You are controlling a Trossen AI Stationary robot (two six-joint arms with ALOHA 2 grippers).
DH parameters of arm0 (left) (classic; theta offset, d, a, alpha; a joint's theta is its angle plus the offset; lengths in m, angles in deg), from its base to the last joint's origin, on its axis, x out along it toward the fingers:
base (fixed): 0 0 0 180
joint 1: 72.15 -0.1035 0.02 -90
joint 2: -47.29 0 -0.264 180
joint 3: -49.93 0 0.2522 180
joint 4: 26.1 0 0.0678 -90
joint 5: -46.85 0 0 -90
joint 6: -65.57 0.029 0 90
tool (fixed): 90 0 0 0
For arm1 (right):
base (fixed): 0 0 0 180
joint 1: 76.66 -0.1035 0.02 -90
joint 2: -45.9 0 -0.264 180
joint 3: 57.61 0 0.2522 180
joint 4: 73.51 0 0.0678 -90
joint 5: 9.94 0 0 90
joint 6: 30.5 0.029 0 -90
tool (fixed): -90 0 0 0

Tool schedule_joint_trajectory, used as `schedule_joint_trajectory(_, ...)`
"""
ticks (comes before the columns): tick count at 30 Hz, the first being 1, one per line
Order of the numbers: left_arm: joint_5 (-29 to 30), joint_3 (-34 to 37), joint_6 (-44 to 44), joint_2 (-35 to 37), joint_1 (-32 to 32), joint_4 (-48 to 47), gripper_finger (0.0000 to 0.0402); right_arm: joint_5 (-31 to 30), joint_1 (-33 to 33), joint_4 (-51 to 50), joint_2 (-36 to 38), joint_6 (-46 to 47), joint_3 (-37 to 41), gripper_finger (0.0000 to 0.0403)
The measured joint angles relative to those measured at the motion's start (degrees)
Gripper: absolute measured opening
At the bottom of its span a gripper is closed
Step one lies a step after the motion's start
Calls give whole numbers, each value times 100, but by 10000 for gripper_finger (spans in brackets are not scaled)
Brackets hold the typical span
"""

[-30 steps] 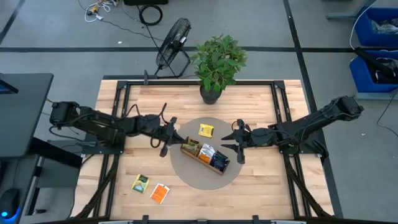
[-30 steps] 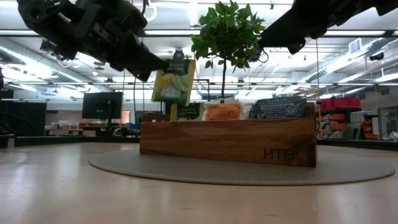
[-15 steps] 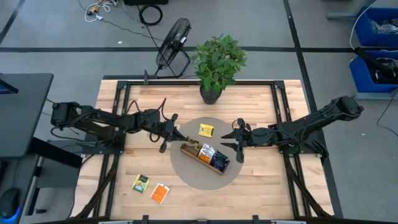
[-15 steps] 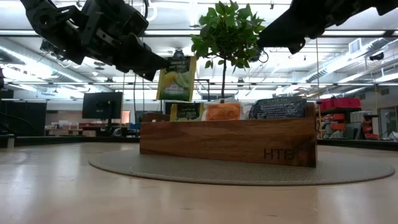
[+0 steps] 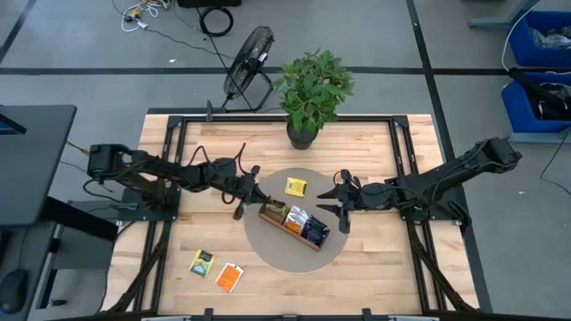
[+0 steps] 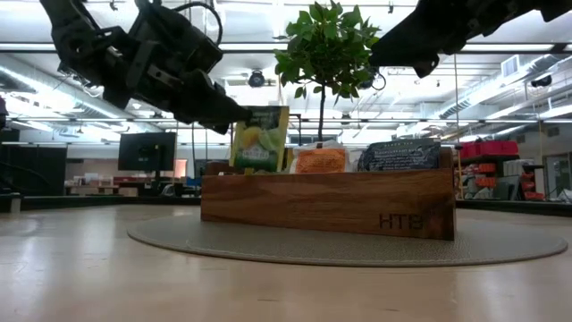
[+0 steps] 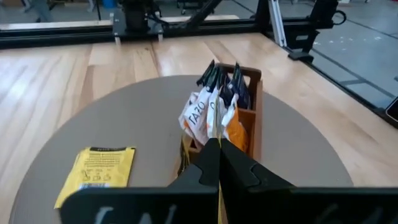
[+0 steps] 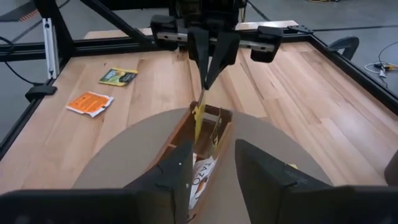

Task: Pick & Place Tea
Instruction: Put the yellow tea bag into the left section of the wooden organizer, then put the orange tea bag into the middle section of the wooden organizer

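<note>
The left gripper (image 6: 243, 114), fingers pinching a yellow-green tea sachet (image 6: 260, 139) upright, aligns it edge-down with the tray (image 5: 293, 223)'s ten-o'clock end compartment, while the right gripper (image 5: 338, 203) waits at three o'clock, fingers spread.

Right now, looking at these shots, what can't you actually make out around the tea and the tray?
- Wooden tray, low view: its front wall hides the sachets' lower parts, and how deep the yellow-green sachet, gripped by the left end effector, sits.
- Same sachet, left wrist view: the end effector's fingers cover it.
- Sachet print, high view: too small to read.
- Loose orange sachet on the table, low view: out of frame.
</note>
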Motion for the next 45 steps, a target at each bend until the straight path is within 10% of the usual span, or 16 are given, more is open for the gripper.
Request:
schedule_joint_trajectory(23, 437, 4, -1, -621, 0, 376, 7, 2, 0, 2, 0, -69, -4, 128)
schedule_joint_trajectory(45, 536, 2, -1060, -114, 0, 412, 126, 2, 40, -60, -2, -181, -4, 128)
